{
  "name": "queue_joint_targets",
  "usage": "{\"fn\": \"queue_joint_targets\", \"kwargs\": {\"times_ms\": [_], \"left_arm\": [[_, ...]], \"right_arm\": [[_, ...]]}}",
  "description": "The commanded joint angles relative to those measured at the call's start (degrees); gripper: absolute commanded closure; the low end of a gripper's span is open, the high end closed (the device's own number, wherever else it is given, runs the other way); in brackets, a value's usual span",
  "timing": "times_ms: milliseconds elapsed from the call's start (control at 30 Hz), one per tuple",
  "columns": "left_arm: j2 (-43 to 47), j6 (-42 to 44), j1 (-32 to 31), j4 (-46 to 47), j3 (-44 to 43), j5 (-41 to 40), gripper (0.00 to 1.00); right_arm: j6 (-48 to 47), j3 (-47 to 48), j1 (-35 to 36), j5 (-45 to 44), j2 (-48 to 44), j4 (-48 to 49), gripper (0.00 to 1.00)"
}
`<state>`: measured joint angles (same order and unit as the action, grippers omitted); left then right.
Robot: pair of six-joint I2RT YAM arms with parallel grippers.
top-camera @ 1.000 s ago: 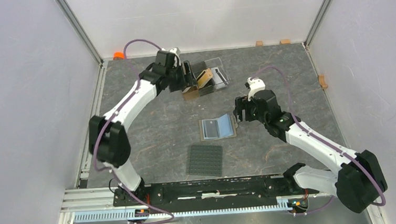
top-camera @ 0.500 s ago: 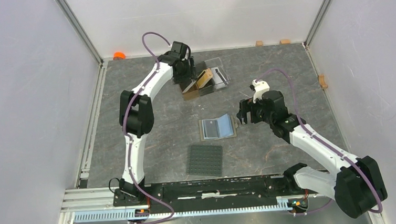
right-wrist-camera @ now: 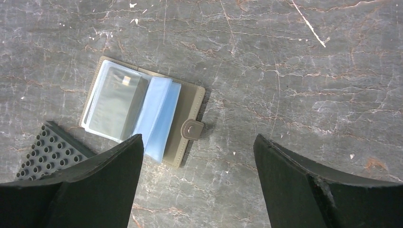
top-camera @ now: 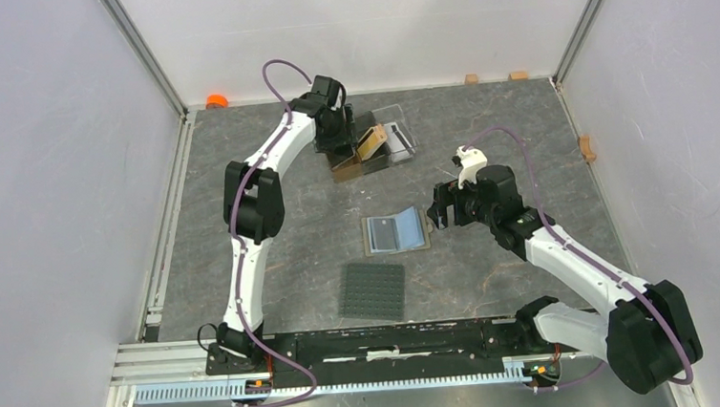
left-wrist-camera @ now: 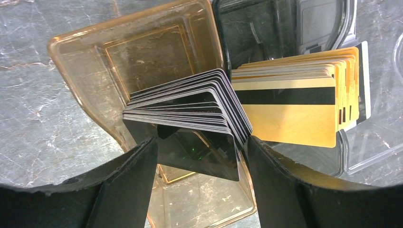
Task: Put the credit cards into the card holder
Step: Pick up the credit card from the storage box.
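Several black credit cards [left-wrist-camera: 190,114] stand fanned in the amber slot of a clear stand [left-wrist-camera: 142,57]. Gold-orange ones with a black stripe [left-wrist-camera: 290,114] stand in the slot beside them, and a white-silver card [left-wrist-camera: 363,80] shows behind. My left gripper [left-wrist-camera: 202,145] is open, one finger on each side of the black stack; whether the fingers touch it I cannot tell. From above, the left gripper [top-camera: 340,140] hangs over the stand [top-camera: 376,145]. The olive card holder [right-wrist-camera: 157,109] lies open at mid-table [top-camera: 396,231], bluish pockets up. My right gripper [right-wrist-camera: 197,137] hovers open just right of it, holding nothing.
A dark grey studded mat [top-camera: 374,292] lies nearer the arm bases, in front of the card holder, and its corner shows in the right wrist view [right-wrist-camera: 47,152]. An orange object [top-camera: 216,101] sits at the back left corner. Walls enclose the table on three sides.
The left arm's elbow has swung in and up while its gripper stayed at the stand. The right gripper has opened wider and stayed just right of the card holder.
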<state>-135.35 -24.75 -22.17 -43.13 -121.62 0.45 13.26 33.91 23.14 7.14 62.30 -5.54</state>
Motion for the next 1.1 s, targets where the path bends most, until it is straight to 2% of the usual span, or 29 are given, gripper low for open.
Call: {"fn": "queue_joint_targets", "kwargs": {"times_ms": [0, 367, 900, 1067], "left_arm": [[-0.03, 2.18, 0.0, 1.65, -1.72, 3.53, 0.26], [5.25, 1.31, -0.01, 6.06, 6.24, 8.61, 0.35], [6.94, 1.15, -0.57, 7.54, 7.09, 11.52, 0.45], [8.14, 1.63, -0.56, 7.54, 8.12, 10.56, 0.53]], "right_arm": [[1.17, -0.07, -0.21, 1.27, 0.03, 2.82, 0.11], [2.25, -0.07, -0.2, 1.64, -0.12, 3.07, 0.12], [2.7, -0.15, -0.22, 1.94, -0.35, 3.0, 0.12], [2.75, -0.16, -0.24, 1.74, -0.58, 2.91, 0.12]]}}
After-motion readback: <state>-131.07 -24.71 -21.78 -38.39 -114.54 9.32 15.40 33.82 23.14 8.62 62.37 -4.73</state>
